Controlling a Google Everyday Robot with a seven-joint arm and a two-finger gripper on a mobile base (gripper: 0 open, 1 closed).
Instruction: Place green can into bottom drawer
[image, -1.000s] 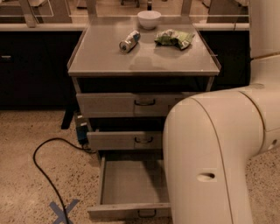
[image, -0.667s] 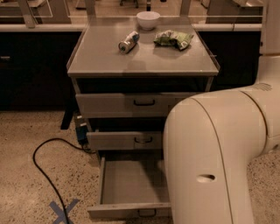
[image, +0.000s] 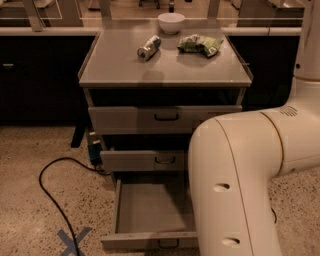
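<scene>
"Where's the gripper?"

"Out of sight; the white arm (image: 240, 165) fills the right foreground and hides its end; whether it holds anything, I cannot tell."

"And the green can?"

"Can't find it; so which way it lies from the gripper, I can't say. The bottom drawer (image: 145, 240) stands pulled out, just left of the arm; its floor is bare where it shows."

"Counts?"

"Three drawers; on the cabinet top (image: 120, 70), one slim silvery can (image: 149, 48) lying on its side, pointing back-right; one white bowl (image: 171, 22); one green bag (image: 200, 45)."
</scene>
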